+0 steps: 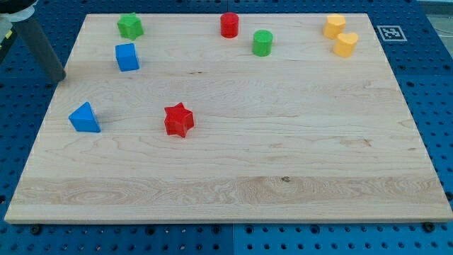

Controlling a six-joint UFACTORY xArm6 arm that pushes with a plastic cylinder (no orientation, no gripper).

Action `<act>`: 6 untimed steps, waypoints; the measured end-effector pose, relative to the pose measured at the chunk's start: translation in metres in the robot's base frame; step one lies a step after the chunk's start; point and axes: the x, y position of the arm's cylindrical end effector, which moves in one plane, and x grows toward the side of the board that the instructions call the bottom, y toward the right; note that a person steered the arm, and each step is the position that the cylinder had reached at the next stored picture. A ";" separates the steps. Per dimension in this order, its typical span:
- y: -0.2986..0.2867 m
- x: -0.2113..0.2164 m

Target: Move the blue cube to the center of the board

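Note:
The blue cube [127, 57] sits on the wooden board [283, 149] near the view's top left. My tip [59, 78] is at the board's left edge, left of the blue cube and slightly lower in the view, apart from it. The rod rises from the tip toward the view's top left corner. A blue triangular block [85, 118] lies below the tip, at the left of the board.
A green star block [130, 26] is above the blue cube. A red star block [178, 120] lies left of centre. A red cylinder [229, 25] and a green cylinder [262, 42] are at top middle. Two yellow blocks [340, 35] are at top right.

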 end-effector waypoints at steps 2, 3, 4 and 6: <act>0.009 -0.030; 0.026 -0.047; 0.069 -0.054; 0.228 -0.037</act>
